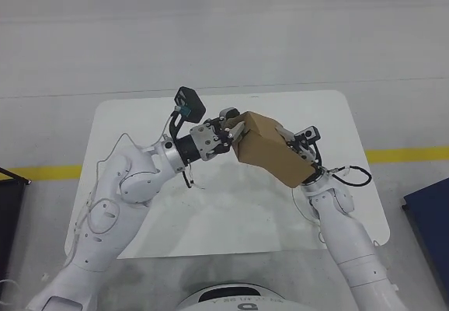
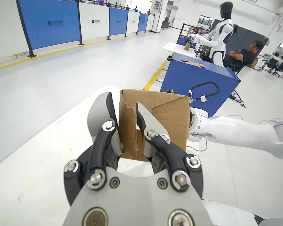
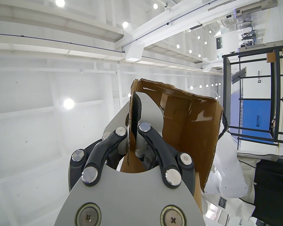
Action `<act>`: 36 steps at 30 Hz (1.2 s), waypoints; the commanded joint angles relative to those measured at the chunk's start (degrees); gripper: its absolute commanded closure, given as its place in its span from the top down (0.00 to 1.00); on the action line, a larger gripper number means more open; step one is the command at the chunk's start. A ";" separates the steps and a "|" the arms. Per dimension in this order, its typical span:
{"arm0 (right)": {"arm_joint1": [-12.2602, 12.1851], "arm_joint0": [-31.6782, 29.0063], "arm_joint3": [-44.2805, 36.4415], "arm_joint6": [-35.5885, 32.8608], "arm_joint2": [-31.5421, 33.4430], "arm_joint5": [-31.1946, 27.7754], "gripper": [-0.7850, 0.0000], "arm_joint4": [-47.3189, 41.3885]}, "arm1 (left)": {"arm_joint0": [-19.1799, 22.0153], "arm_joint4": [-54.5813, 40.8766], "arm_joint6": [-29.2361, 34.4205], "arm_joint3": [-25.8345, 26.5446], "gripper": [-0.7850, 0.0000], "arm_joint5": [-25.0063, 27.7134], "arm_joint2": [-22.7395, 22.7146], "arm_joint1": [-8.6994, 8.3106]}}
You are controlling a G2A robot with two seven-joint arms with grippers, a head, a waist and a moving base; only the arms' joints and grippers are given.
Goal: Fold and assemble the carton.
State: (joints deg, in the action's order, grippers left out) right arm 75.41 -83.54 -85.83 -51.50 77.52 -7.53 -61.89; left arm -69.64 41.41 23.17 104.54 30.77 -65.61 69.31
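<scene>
Fingers of our left gripper (image 2: 123, 111) and right gripper (image 3: 133, 105) clamp the carton (image 1: 275, 149) walls; we judge flap-folding comes next.

A white table (image 1: 209, 225) covers part of a yellow floor line (image 1: 419, 154).

Round ceiling lamps (image 3: 60, 1) burn white against the hall's pale roof in the right wrist view, and a glossy sheen lies on the inner wall of the carton (image 3: 191, 118). From above, even overhead light leaves the white table (image 1: 232, 218) bright at mid-frame. Both wrist views bend straight lines near their edges; the floor (image 2: 49, 76) gleams pale.
</scene>
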 commanded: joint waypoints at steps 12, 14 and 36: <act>0.29 1.22 0.77 2.17 -1.57 -0.38 0.00 1.70 | -1.73 2.90 0.21 3.22 0.45 0.06 -1.06 -0.60; 0.32 1.33 0.85 2.37 -1.70 -0.53 0.00 1.88 | -1.85 4.17 0.74 3.74 0.46 -0.39 -1.12 -0.70; 0.63 1.86 0.49 7.35 -1.56 -1.05 0.00 1.67 | -3.22 3.55 0.85 4.25 0.45 0.80 -2.17 -1.45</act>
State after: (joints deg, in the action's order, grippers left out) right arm 76.04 -81.70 -85.35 -44.15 75.96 -8.58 -60.23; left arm -73.01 45.25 23.92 108.98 31.55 -67.80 67.86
